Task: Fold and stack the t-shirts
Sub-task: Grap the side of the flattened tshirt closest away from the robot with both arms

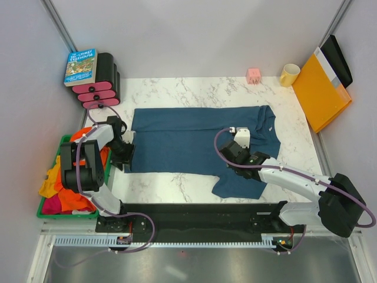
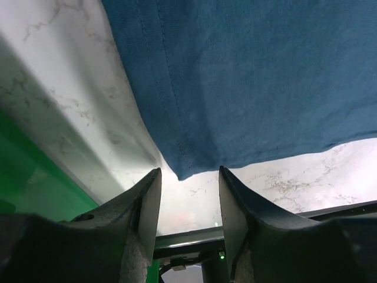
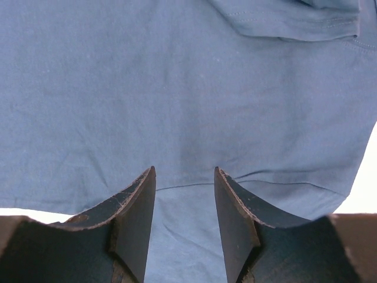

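**Left end effector lining up on the shirt's near hem corner**

The dark teal-blue t-shirt (image 1: 188,141) is lying spread flat on the marble counter (image 1: 177,94). Its long axis is running from the left end effector (image 2: 188,174) straight across toward the right end effector (image 3: 184,171).

The left end effector is standing released, jaws apart and grasping nothing. The near hem corner is sitting directly ahead of its fingertips, level with the gap between them. The rest of the cloth is stretching away beyond and to its right. Whether the fingers (image 2: 144,200) are touching the counter cannot be told.

The right end effector is also released and empty. It is hanging over the body of the shirt near the sleeve end, with cloth beneath and ahead of it on every side. A faint crease is crossing just beyond its fingertips.

The remaining t-shirts (image 1: 65,188), orange, yellow and pink-red, are lying heaped in the green bin (image 1: 47,213) behind and outboard of the left end effector, well apart from the right one.

Judging by this layout, the left arm is the nearer one for pinching the hem corner. The fold would then be travelling across the long axis toward the far side.
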Tool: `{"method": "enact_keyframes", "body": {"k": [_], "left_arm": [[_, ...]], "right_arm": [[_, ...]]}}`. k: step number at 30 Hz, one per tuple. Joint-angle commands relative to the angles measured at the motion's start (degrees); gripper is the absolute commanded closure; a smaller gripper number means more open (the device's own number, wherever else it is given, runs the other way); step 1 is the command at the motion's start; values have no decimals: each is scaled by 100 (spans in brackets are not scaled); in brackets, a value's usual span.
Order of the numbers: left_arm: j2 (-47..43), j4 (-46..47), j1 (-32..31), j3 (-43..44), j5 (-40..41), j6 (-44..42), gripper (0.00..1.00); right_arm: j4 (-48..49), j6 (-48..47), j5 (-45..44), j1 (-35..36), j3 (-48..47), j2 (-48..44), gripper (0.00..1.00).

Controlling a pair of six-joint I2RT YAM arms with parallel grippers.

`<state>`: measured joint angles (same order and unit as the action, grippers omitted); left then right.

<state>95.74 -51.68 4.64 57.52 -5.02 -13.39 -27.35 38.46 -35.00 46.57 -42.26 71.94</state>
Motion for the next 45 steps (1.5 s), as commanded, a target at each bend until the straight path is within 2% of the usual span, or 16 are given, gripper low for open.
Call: {"method": "enact_keyframes", "body": {"k": [1, 4, 11, 12, 13, 15, 19, 23, 27, 32, 36, 39, 45], "left_arm": [[173, 88, 10, -30, -157, -252, 51], [181, 18, 10, -21, -236, -296, 56], [322, 35, 19, -65, -307, -384, 77], [322, 44, 19, -65, -333, -384, 82], [287, 79, 10, -74, -333, -393, 91], [243, 123, 10, -91, -359, -393, 98], [-169, 202, 10, -57, -579, -305, 98], [-627, 290, 10, 163, -851, -50, 98], [-636, 351, 1, 575, -1167, 240, 98], [-539, 474, -7, 752, -1370, 521, 98], [-495, 563, -51, 700, -1318, 522, 98], [-478, 580, -60, 708, -1265, 495, 98], [-530, 580, -60, 708, -1230, 451, 98]], "right_arm": [[143, -102, -208, 28, -239, 13, 48], [116, -49, -235, 28, -204, -84, 47], [-24, 214, -209, 28, -81, -294, 47], [-33, 241, -200, 19, -55, -330, 48], [-51, 293, -209, 19, -11, -400, 48], [-94, 320, -200, 19, 51, -496, 48], [-410, 434, -130, 19, 86, -637, 48], [-911, 1029, 327, 28, 340, -909, 48], [-1166, 1794, 696, 37, 884, -1436, 48], [-1404, 2420, 820, 45, 1202, -1552, 48], [-1229, 2474, 671, 37, 1168, -1044, 49], [-1000, 2342, 644, 37, 993, -439, 59], [-587, 2008, 565, 28, 544, 889, 70]]}}
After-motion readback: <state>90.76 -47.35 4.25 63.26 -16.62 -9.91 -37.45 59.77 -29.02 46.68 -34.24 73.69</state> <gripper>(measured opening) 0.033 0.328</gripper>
